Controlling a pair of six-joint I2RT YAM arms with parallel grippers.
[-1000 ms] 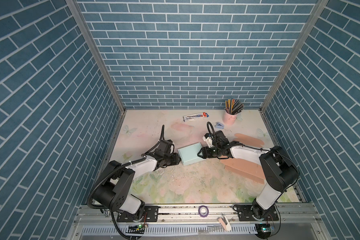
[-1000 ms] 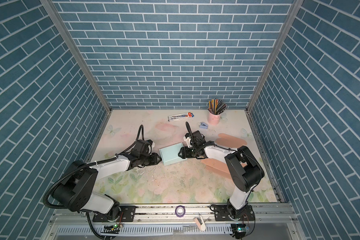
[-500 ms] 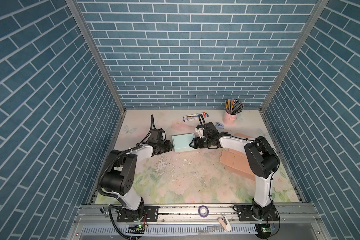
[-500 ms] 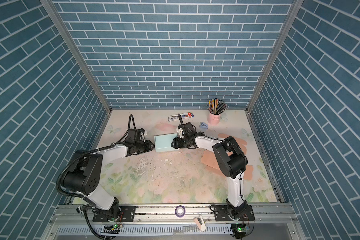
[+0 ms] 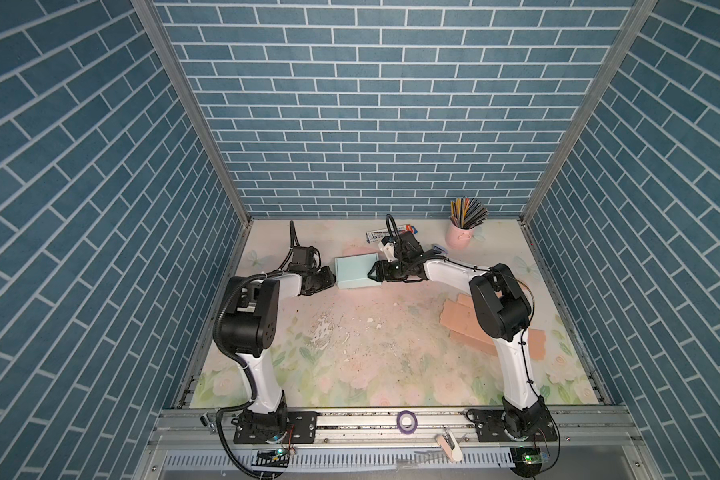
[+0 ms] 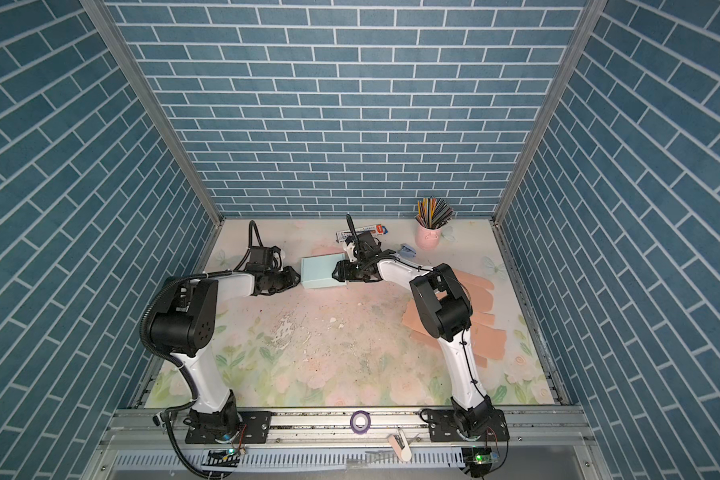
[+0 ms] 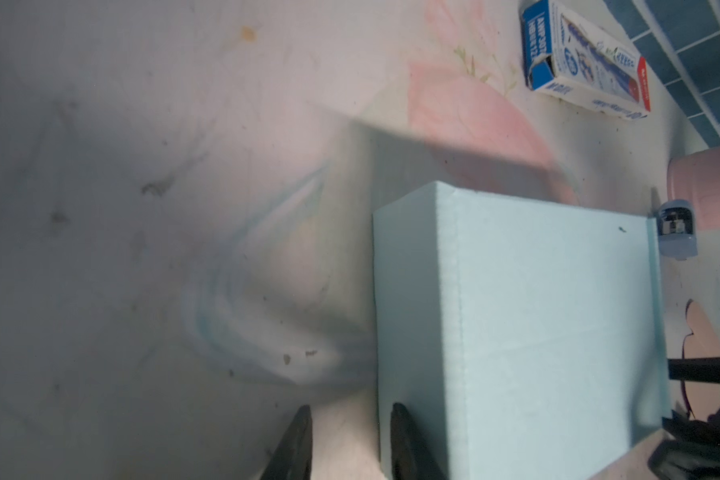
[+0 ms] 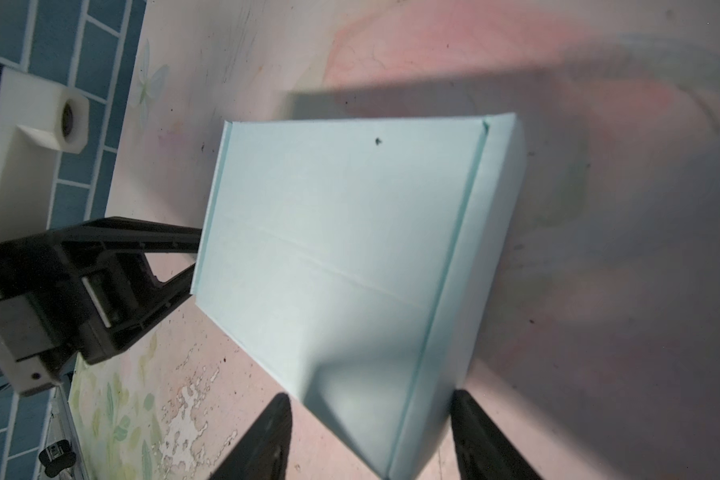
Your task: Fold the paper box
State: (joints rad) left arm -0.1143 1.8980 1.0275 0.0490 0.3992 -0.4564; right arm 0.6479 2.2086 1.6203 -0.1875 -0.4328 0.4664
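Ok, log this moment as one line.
stage: folded light blue box on table | left claw: open, at box's side | right claw: straddling box corner | pink cardboard: untouched
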